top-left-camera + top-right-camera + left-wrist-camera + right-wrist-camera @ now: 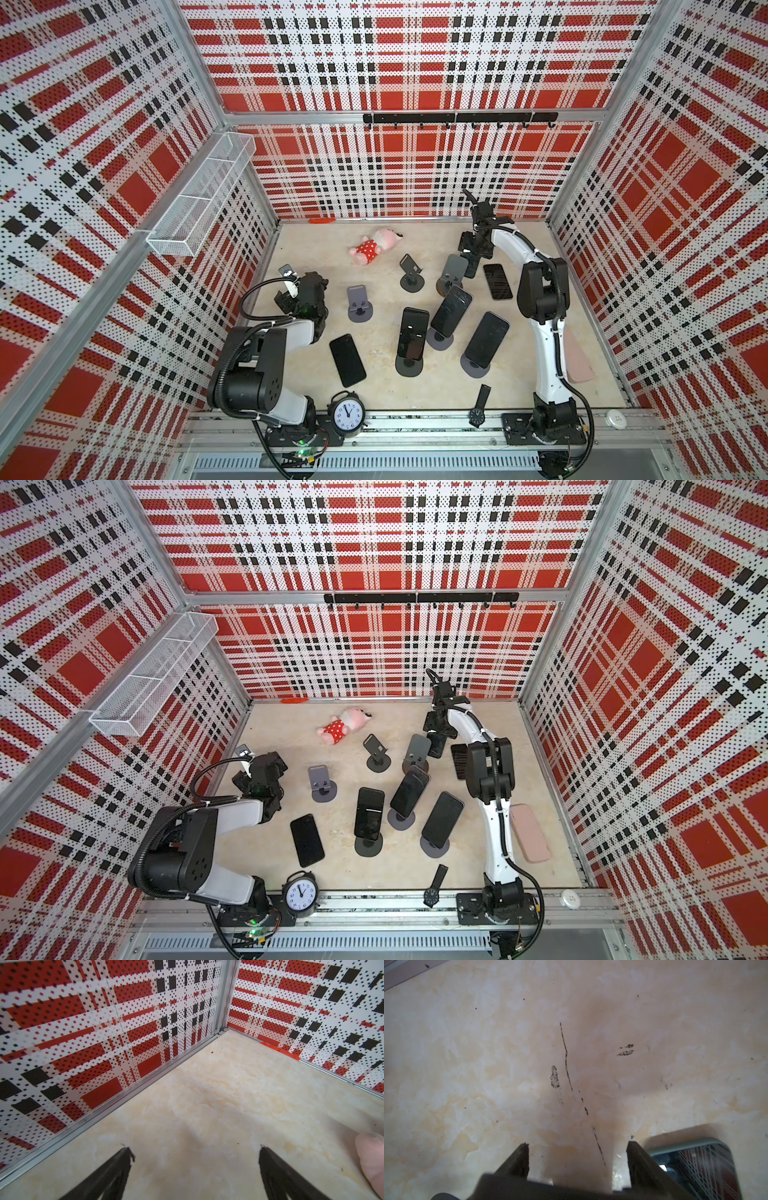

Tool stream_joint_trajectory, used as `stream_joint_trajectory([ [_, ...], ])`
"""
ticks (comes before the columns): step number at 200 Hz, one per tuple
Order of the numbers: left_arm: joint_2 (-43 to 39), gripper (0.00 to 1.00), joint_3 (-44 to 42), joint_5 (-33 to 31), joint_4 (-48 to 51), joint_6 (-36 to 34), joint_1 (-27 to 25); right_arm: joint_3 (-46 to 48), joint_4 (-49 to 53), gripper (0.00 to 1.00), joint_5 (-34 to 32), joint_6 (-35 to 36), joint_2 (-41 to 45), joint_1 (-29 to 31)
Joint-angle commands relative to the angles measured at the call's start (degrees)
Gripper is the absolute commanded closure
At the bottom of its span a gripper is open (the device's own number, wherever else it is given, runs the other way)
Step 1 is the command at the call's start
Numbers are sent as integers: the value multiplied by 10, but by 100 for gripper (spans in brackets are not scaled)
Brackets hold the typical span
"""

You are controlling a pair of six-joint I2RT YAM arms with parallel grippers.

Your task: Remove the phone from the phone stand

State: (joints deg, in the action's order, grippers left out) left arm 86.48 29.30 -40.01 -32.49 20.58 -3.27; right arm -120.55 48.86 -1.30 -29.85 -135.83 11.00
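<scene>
Right, my right gripper (pixel 578 1155) is clamped across the phone (pixel 471 266), just behind the grey stand (pixel 453 269) at about one o'clock. It's already clear of the stand's lip; I'd lower it and lay it flat. The left gripper (pixel 195 1153) gapes wide, empty.

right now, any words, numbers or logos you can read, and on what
No text can be quoted.
alarm clock: dial numerals present, too small to read.
wristwatch: face too small to read.
white disc: dark marks, blurred.
</scene>
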Motion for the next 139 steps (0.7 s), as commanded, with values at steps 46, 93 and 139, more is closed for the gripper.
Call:
stream_joint_trajectory([
  [46,-4,2,7,-12,5,3,9,-35,14,31,10,2,-57,-7],
  [93,-6,2,5,-10,5,3,10,-41,13,30,6,6,-67,-10],
  [139,-6,2,4,-9,5,3,12,-42,-1,31,9,4,-78,-9],
])
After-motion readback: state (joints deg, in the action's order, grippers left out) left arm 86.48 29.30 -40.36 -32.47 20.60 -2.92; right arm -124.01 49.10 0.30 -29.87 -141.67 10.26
